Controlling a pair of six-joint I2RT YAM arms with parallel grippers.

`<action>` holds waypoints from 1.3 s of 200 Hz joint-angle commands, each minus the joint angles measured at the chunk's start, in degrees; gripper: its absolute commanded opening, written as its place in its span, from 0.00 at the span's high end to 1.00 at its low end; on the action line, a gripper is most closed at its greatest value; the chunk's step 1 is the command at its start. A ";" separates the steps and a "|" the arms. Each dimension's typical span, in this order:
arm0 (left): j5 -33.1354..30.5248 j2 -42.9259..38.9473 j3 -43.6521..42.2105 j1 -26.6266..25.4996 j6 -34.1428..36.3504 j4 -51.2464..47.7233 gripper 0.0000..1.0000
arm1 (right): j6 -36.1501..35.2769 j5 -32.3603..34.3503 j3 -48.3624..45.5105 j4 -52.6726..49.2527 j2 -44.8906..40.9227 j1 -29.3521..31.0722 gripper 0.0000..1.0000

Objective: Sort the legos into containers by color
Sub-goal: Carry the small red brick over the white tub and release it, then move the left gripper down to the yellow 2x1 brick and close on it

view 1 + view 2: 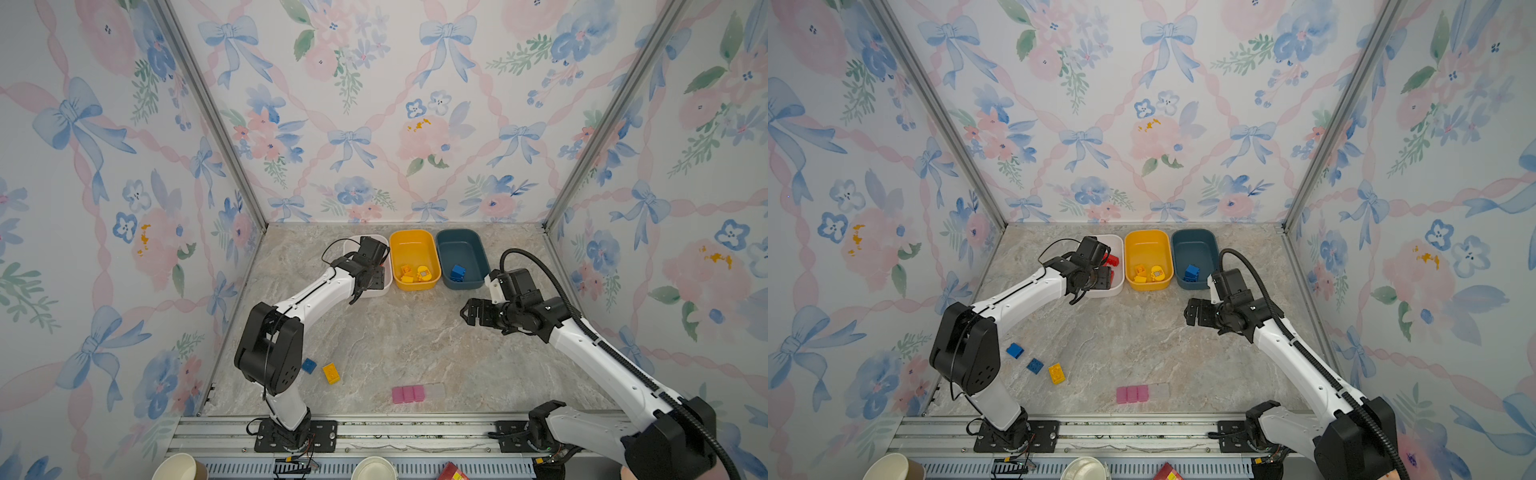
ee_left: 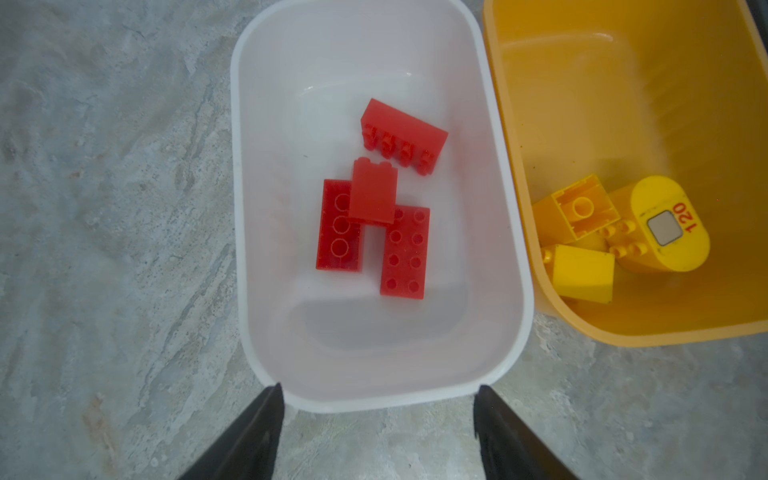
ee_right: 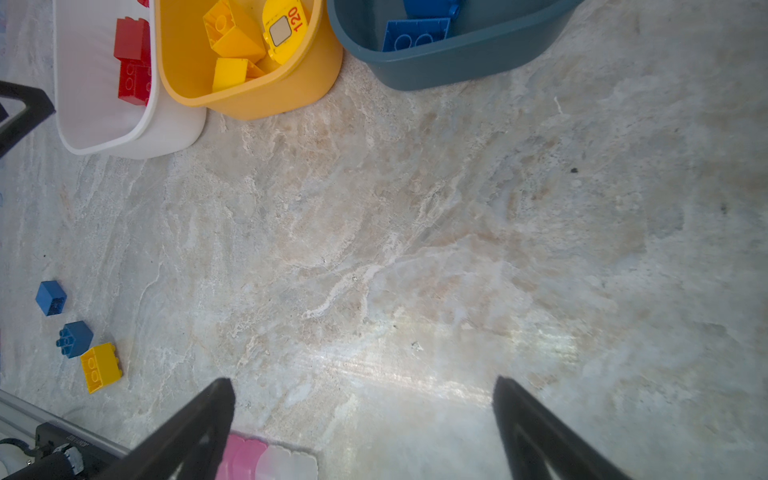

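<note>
My left gripper (image 2: 379,390) (image 1: 370,282) hangs open and holds nothing above the near end of the white container (image 2: 237,208). Several red legos (image 2: 374,195) lie inside that container. Beside it, the yellow container (image 1: 413,241) holds yellow legos (image 2: 584,274) and a rounded yellow piece (image 2: 669,224). The teal container (image 1: 459,245) holds blue legos (image 1: 458,273). Two blue legos (image 1: 1015,350) (image 1: 1035,365) and a yellow lego (image 1: 1056,372) lie loose on the table at the front left. My right gripper (image 3: 362,381) (image 1: 467,316) is open and holds nothing, in front of the teal container.
A pink segmented strip with a clear end (image 1: 409,393) lies near the front edge. Two paper cups (image 1: 178,467) (image 1: 374,467) and a red item (image 1: 453,471) sit below the front rail. The left arm's elbow (image 1: 270,349) stands beside the loose legos. Walls close in three sides.
</note>
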 commanded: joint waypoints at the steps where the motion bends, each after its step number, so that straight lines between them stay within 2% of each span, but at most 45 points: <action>1: 0.77 -4.80 -4.69 -0.95 -2.96 -0.02 0.25 | -0.57 -1.00 0.64 0.56 0.66 0.36 0.00; 81: 3.27 -20.32 -21.62 -3.67 -11.99 -2.98 0.21 | -1.02 -1.72 1.00 1.28 2.23 0.51 0.01; 146: 1.89 -28.28 -27.43 -5.85 -22.09 -10.25 0.16 | -0.99 -1.91 1.17 2.10 3.72 1.15 0.02; 260: 4.60 -39.34 -38.94 -7.31 -37.02 -16.35 0.20 | -1.32 -2.42 1.04 2.99 4.82 1.20 0.02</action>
